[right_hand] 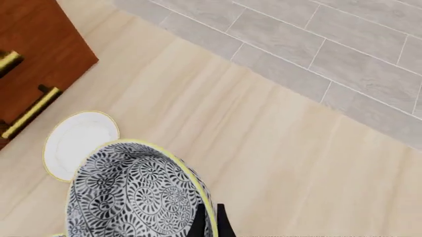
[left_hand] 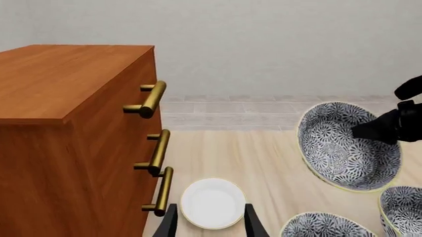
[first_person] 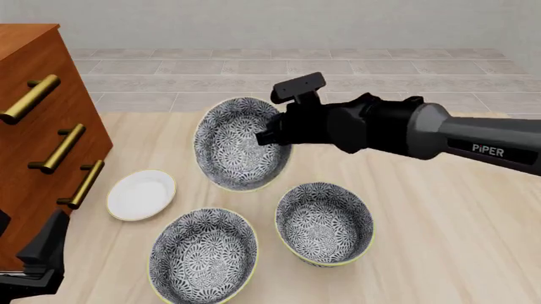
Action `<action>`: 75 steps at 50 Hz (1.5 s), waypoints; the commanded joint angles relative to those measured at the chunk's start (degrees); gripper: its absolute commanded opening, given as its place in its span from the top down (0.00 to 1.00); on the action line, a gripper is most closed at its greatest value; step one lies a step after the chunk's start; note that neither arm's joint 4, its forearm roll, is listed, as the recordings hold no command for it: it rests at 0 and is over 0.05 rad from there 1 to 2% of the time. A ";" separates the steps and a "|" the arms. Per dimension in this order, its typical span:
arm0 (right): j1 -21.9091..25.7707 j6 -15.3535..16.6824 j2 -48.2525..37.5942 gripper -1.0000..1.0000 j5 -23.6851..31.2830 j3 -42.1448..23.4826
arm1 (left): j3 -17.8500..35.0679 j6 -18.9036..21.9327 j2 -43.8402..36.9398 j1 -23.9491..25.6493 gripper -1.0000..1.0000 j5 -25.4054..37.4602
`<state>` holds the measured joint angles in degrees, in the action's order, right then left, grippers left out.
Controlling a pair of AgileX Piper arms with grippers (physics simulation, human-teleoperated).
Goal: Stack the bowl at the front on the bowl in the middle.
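The bowl at the front (first_person: 232,145), blue-and-white floral with a pale yellow rim, hangs tilted in the air over the far part of the table. My right gripper (first_person: 268,136) is shut on its right rim; the right wrist view shows the thin fingers (right_hand: 198,223) pinching that rim (right_hand: 197,197). The bowl in the middle (first_person: 325,223) stands upright on the table, nearer and to the right of the held bowl. A third bowl like it (first_person: 203,254) stands at the near left. My left gripper (left_hand: 209,210) is open and low, with nothing in it.
A small white plate (first_person: 141,194) lies left of the bowls, just ahead of the left gripper (first_person: 42,244). A wooden drawer cabinet (first_person: 34,126) with brass handles stands along the table's left side. Beyond the far table edge is tiled floor.
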<state>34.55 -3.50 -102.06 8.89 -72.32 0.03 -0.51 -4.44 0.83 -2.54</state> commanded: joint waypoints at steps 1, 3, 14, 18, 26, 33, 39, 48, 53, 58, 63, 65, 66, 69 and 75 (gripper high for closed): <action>-0.33 0.42 4.91 1.00 0.95 0.88 | 0.02 0.10 -0.16 0.21 0.00 -0.03; -0.38 0.40 5.80 1.00 1.22 0.98 | 0.02 0.06 -0.16 0.19 0.00 -0.03; -0.62 -0.14 10.79 1.00 1.96 2.78 | 0.01 0.18 -0.41 0.29 0.00 -0.12; -0.59 -0.10 13.45 1.00 2.17 4.39 | 0.01 0.27 -0.23 0.35 0.00 0.05; 0.23 -0.45 19.56 1.00 4.03 7.37 | 0.00 0.48 -0.40 0.69 0.00 0.01; 0.10 0.20 24.78 1.00 5.16 10.00 | -0.01 0.47 -1.61 0.86 0.00 -1.08; -0.30 0.99 28.94 1.00 6.43 12.87 | -0.01 0.49 -2.87 0.76 0.00 -2.36; -2.15 2.02 31.96 1.00 5.95 16.56 | -0.02 0.32 -3.18 1.42 0.00 -2.34; -2.66 2.54 33.34 1.00 5.52 18.30 | -0.02 0.31 -3.19 1.55 0.00 -2.42; -2.83 3.00 34.99 1.00 5.31 19.92 | -0.02 0.20 -3.11 1.70 0.00 -2.49; -3.43 2.48 34.74 1.00 4.69 20.60 | -0.02 0.24 -3.34 1.54 0.00 -2.78; -3.60 2.48 34.89 1.00 4.59 20.98 | -0.02 0.24 -3.26 1.48 0.00 -2.72; -3.59 2.43 35.15 1.00 4.67 21.20 | -0.02 0.32 -3.08 1.46 0.00 -2.56; -3.43 2.28 35.88 1.00 4.50 22.17 | -0.02 0.34 -2.73 1.57 0.00 -2.17; -3.86 1.86 36.91 1.00 4.18 23.89 | -0.02 0.53 -2.70 1.46 0.00 -2.17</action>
<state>31.34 -1.02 -67.08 13.63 -50.74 0.02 -0.15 -7.34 2.32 -4.86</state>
